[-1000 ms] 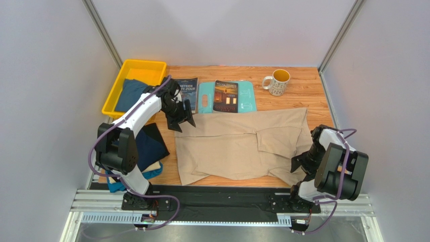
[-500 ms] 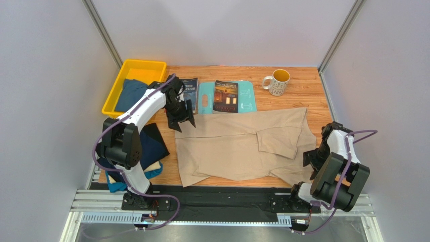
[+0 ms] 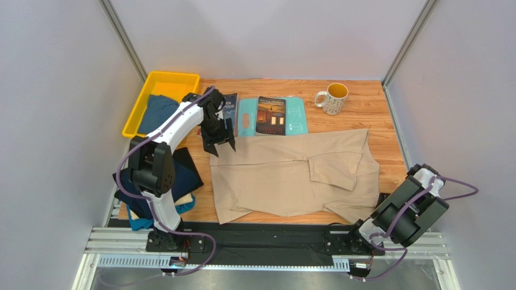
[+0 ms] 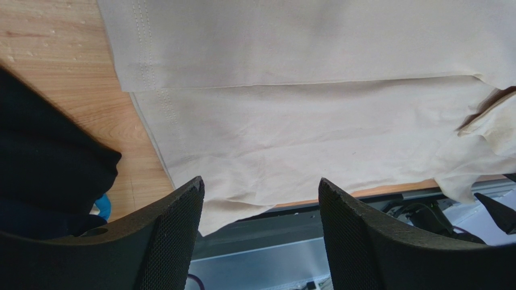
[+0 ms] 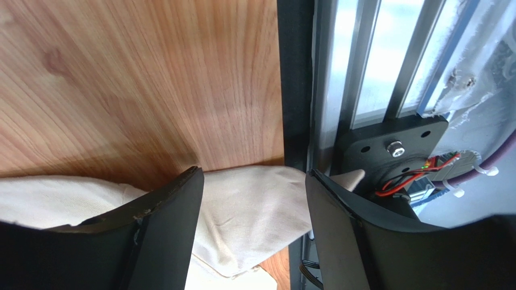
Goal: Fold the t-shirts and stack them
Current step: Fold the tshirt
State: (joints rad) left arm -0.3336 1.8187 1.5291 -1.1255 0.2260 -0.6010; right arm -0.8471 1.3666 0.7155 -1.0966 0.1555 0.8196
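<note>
A large beige t-shirt (image 3: 291,175) lies spread across the middle of the table, one flap folded in at its centre right. My left gripper (image 3: 219,145) hovers open over its back left corner. In the left wrist view the shirt (image 4: 315,121) fills the frame beyond the open left gripper (image 4: 260,199), which holds nothing. My right gripper (image 3: 383,198) is low at the shirt's near right corner. Its wrist view shows the gripper (image 5: 251,181) open, with the beige corner (image 5: 248,217) lying loose between the fingers. A dark navy t-shirt (image 3: 181,175) lies left of the beige one, over teal cloth (image 3: 188,204).
A yellow bin (image 3: 134,118) at the back left holds a dusty blue shirt (image 3: 158,112). Two books (image 3: 271,115), one on a light-teal board (image 3: 297,121), and a mug (image 3: 332,98) line the back. The black rail (image 5: 297,90) runs along the near table edge.
My right arm has swung back to the right and toward the near edge, leaving the shirt's right side spread wider. The left gripper has turned slightly but barely moved.
</note>
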